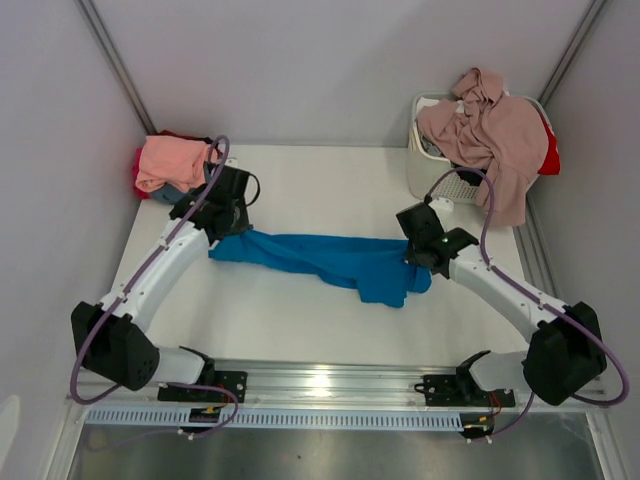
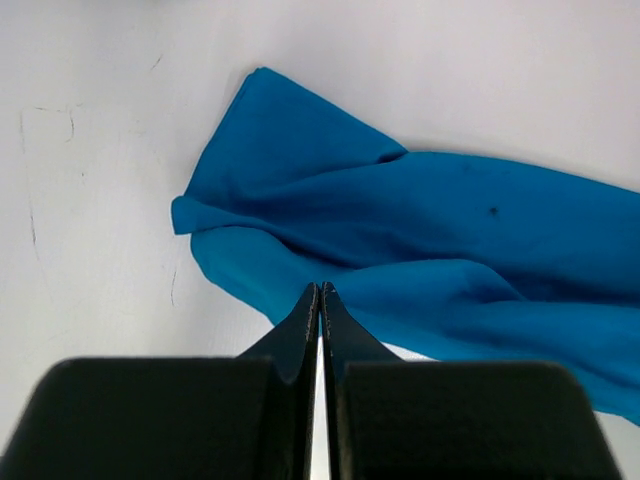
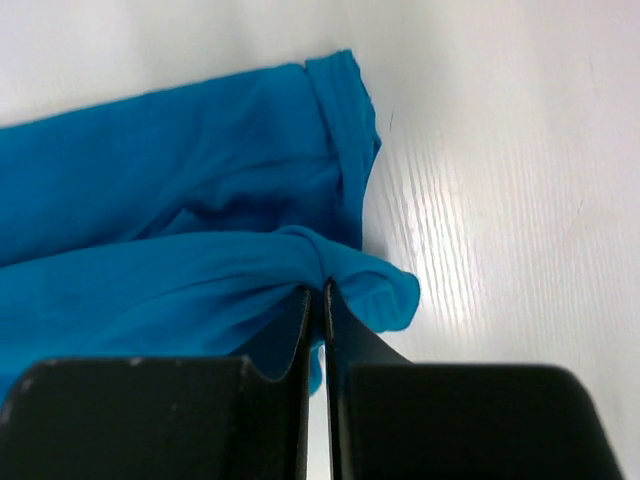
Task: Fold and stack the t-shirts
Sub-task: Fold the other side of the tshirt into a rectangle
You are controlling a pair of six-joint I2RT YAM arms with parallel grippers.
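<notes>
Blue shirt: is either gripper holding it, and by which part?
Only the right. The left gripper is shut and empty above one end of the blue shirt; the right gripper pinches a bunched fold at the other end.

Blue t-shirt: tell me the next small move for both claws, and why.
Probably open the left claw to grip its end, and keep the right claw shut. The left claw is empty and the right claw is shut on one end of the blue t-shirt, which lies bunched and creased on the table, not yet flat.
</notes>
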